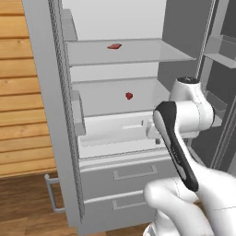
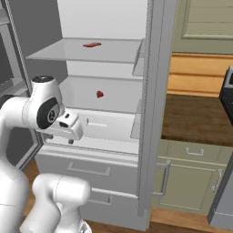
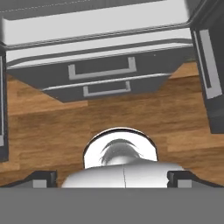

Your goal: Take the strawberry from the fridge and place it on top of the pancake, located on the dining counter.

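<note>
Two red items are sitting in the open fridge (image 1: pixel 55 115), the strawberry (image 1: pixel 129 96) lying on the middle shelf (image 1: pixel 106 99), while the end effector (image 3: pixel 112 177), fingers standing wide apart and empty, is pointing floorward, needing raising and reaching inward next.

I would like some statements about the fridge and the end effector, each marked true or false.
1. The fridge doors stand open. True.
2. The strawberry lies on the top shelf. False: it lies on the shelf below; the flatter red-brown piece is on the top one.
3. The end effector holds the strawberry. False: its jaws are open and empty.
4. Both lower drawers are closed. True.
</note>
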